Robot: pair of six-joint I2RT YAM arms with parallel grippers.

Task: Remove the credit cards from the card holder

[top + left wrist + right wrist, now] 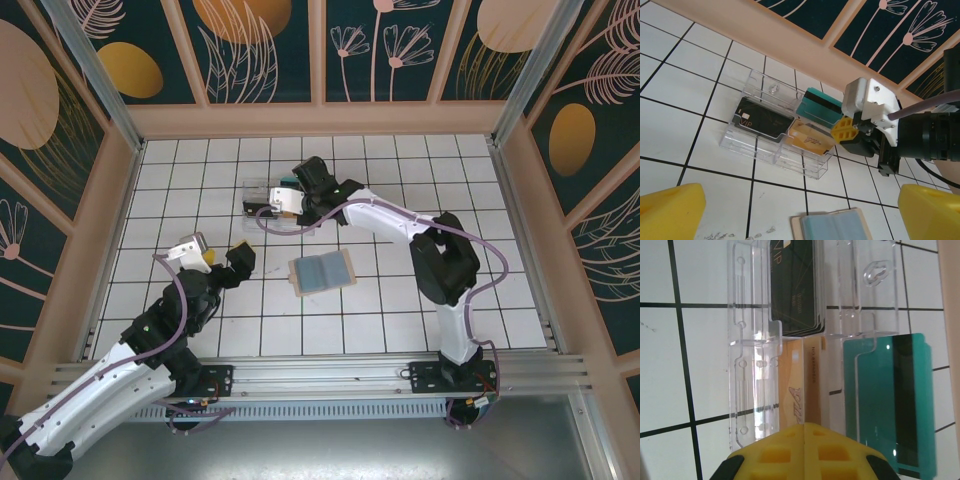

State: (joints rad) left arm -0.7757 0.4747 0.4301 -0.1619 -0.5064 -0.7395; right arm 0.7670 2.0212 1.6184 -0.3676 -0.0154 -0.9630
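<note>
Cards in clear tray just ahead of closed right jaws.

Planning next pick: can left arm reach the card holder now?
Probably yes: the holder lies open and uncovered near the open left end effector; the right arm is away at the tray.

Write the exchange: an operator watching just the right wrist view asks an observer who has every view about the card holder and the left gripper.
Operator: Where is the card holder?
Observer: The card holder lies spread open on the table, nearer the robot than the clear tray.
Operator: And the left gripper?
Observer: The left gripper hangs to the left of the holder, jaws open, with nothing between them.
</note>
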